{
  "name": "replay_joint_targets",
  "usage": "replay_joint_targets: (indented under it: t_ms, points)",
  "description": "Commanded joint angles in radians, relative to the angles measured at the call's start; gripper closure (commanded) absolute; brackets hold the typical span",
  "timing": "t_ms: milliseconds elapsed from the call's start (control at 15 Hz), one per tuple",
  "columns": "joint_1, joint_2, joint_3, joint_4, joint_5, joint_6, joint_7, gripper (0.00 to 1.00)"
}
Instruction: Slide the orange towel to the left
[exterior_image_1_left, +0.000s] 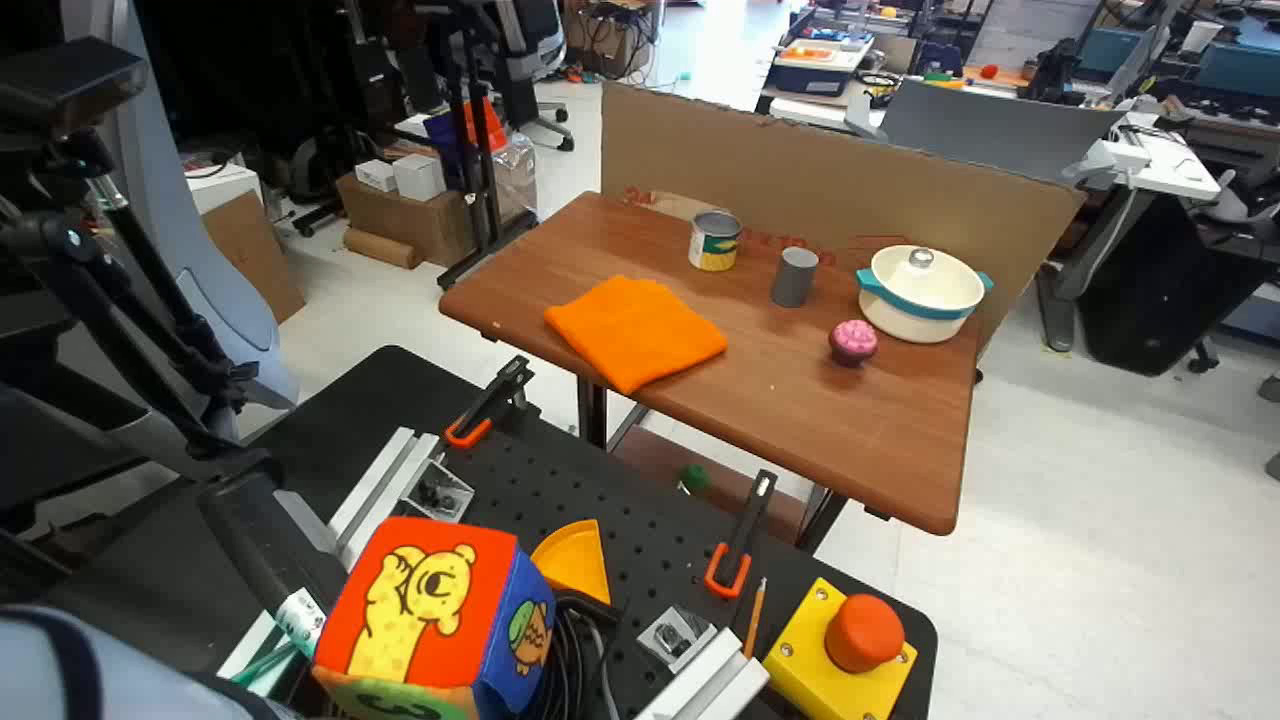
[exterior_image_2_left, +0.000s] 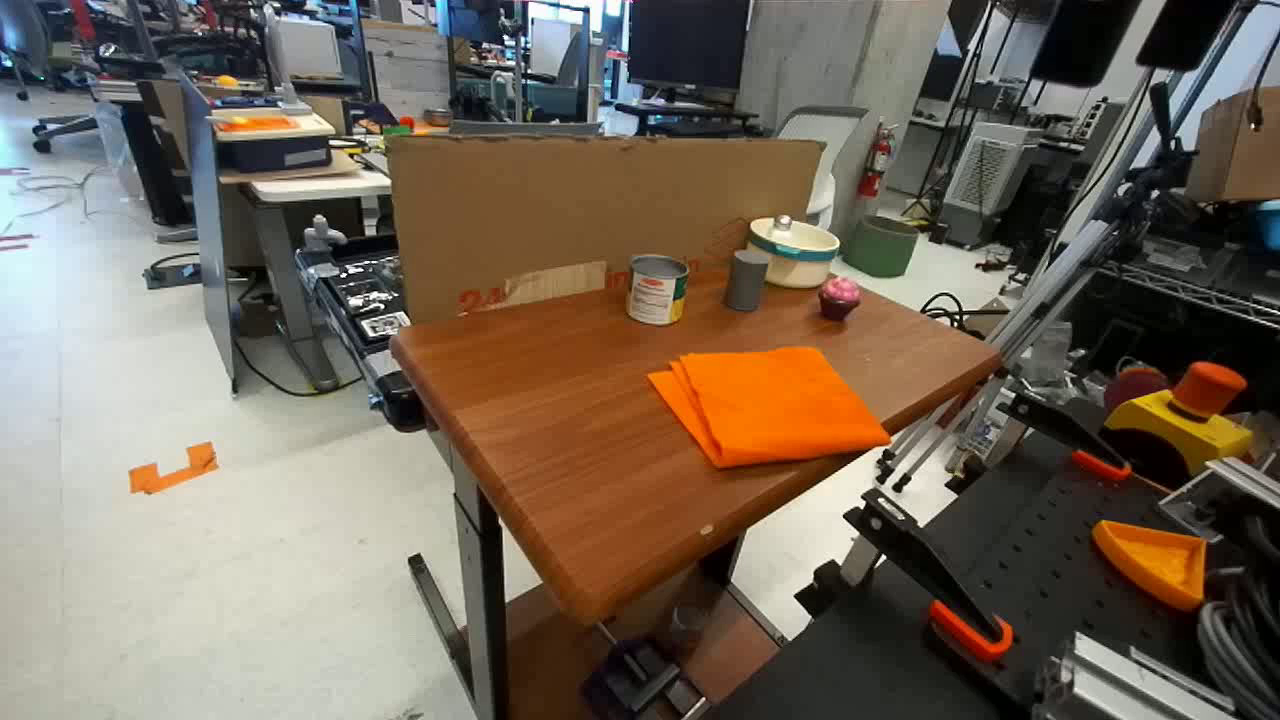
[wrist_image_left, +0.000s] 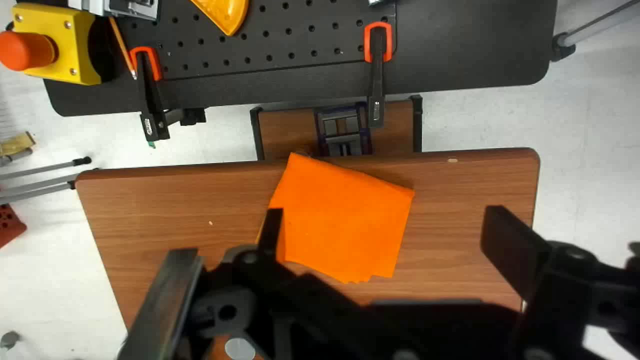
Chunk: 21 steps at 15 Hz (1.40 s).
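One folded, squarish orange cloth towel (exterior_image_2_left: 785, 410) lies on the brown wood-grain table (exterior_image_2_left: 530, 430), likely light and limp; I'd press its middle. The black two-fingered gripper (wrist_image_left: 385, 225) is spread wide.

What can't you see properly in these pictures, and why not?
Inside the white pot: its lid hides that in both exterior views.
Underneath the orange towel: the cloth covers that bit of table in all three views.
The can's label: details too small to read in both exterior views.
Part of the table: blocked by the gripper in the wrist view.
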Motion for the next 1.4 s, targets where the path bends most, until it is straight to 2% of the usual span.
replay_joint_targets:
  t_ms: [0,933,1333]
  points:
    - [0.021,0.004,-0.021,0.001,-0.013,-0.002,0.01,0.0]
    - [0.021,0.004,-0.021,0.001,-0.013,-0.002,0.01,0.0]
    - [-0.06,0.122,-0.046,0.058,-0.078,0.085,0.053,0.0]
